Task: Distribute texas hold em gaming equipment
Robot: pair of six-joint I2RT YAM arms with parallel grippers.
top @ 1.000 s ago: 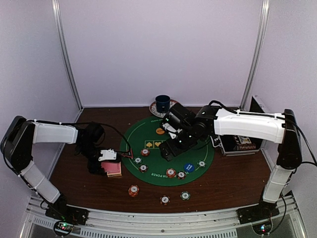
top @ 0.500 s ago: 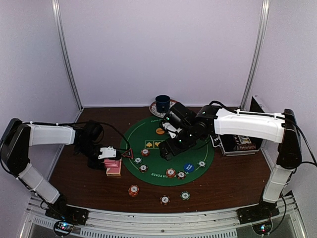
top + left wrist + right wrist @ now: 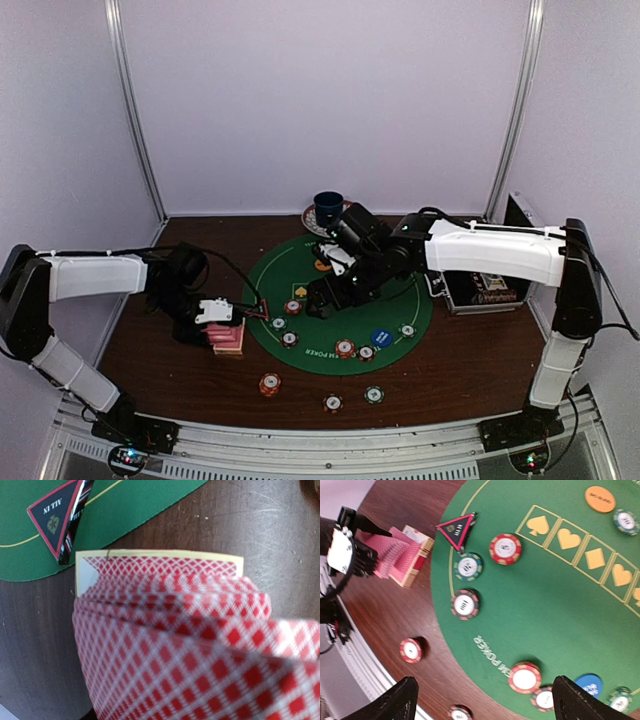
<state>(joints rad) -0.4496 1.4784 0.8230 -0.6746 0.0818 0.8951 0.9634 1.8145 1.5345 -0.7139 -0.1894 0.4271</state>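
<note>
Top view: the left gripper sits just off the left edge of the round green felt mat, clamped on the stack of pink-backed playing cards. The stack rests on the brown wooden table. The fingertips themselves are hard to make out here. The right gripper hangs over the left half of the mat.

Left wrist view: the pink-backed playing cards fill the frame, fanned and pinched by this gripper. Their long axis runs across the picture, roughly along the mat's edge. The black-red triangle marker lies on the mat's rim just beyond them, its apex pointing back at the cards.

Right wrist view: both fingers stand wide apart with nothing between them. Below lie the mat's spade and heart boxes. A small red edge-striped chip and a green edge-striped chip sit just inside the mat's left edge, beside the triangle marker.
</note>
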